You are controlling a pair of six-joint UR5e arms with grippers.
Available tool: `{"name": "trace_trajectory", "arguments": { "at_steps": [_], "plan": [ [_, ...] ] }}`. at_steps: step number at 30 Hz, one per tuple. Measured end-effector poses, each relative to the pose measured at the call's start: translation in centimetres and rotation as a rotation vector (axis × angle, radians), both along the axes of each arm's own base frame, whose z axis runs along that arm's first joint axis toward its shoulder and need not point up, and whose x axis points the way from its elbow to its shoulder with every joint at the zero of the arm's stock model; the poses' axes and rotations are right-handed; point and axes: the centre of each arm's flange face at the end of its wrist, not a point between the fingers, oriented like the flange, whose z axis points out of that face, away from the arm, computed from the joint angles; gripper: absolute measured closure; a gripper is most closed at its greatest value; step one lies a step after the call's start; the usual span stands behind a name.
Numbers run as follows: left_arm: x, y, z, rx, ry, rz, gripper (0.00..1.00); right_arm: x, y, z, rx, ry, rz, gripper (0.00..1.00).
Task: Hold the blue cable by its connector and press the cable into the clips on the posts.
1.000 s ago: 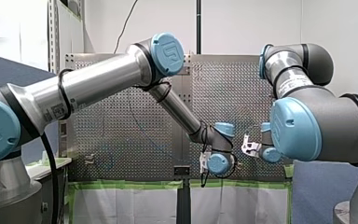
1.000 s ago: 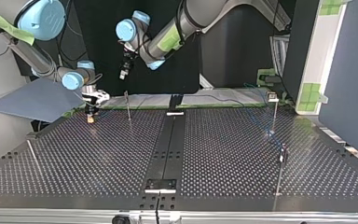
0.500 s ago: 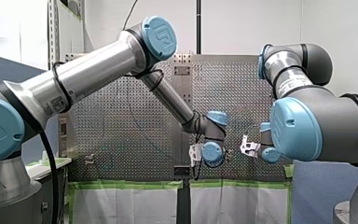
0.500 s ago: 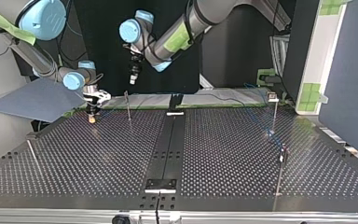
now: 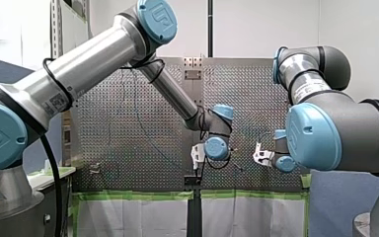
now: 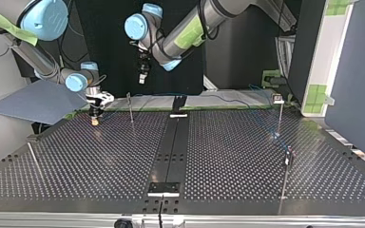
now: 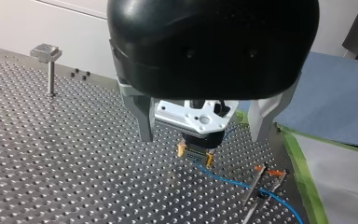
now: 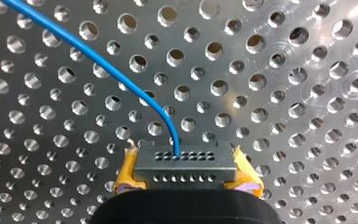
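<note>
2 jaws, R [image 8: 185, 176] clamps connector [image 8: 185, 161], L [image 7: 201, 136] wide

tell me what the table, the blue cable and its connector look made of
Table: metal, likely aluminium; brushed silver sheen, drilled holes.
Blue cable: thin wire in a smooth, probably plastic jacket; it bends in a soft curve.
Connector: matte grey block with rows of small holes; plastic or metal, cannot tell.

My left arm [image 5: 94, 61] is a silver tube with pale-blue round joint caps [image 5: 157, 16] bearing an embossed logo, a white printed label [image 5: 54, 102] and a black cable [image 5: 54, 170]. Its black domed left hand [image 7: 203, 137] has grey metal fingers [image 7: 144, 123]. My right arm [image 5: 355, 128] has a dark grey shell, and its right hand [image 8: 184, 177] has yellow pads [image 8: 123, 179].
</note>
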Motion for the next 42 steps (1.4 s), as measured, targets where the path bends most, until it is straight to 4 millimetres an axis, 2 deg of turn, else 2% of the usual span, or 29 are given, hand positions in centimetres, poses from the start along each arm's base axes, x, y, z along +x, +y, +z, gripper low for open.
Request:
{"name": "trace_trajectory", "arguments": {
  "at_steps": [20, 27, 30, 42],
  "plan": [
    [-3.3, 4.4, 5.2, -0.022, 0.006, 0.013, 0.0, 0.4, 0.1, 0.0, -0.001, 0.002, 0.006, 1.0],
    [-3.6, 6.0, 6.8, -0.069, -0.005, 0.034, 0.0, 0.8, 0.3, 0.1, -0.003, 0.004, 0.012, 1.0],
    [-3.9, 7.0, 7.5, -0.078, -0.006, 0.04, 0.0, 1.2, 0.3, 0.8, -0.008, 0.008, 0.017, 1.0],
    [-6.4, 10.1, 10.0, -0.089, -0.008, 0.039, 0.0, 3.2, 1.4, 6.2, -0.048, 0.036, 0.045, 1.0]
  ]
}}
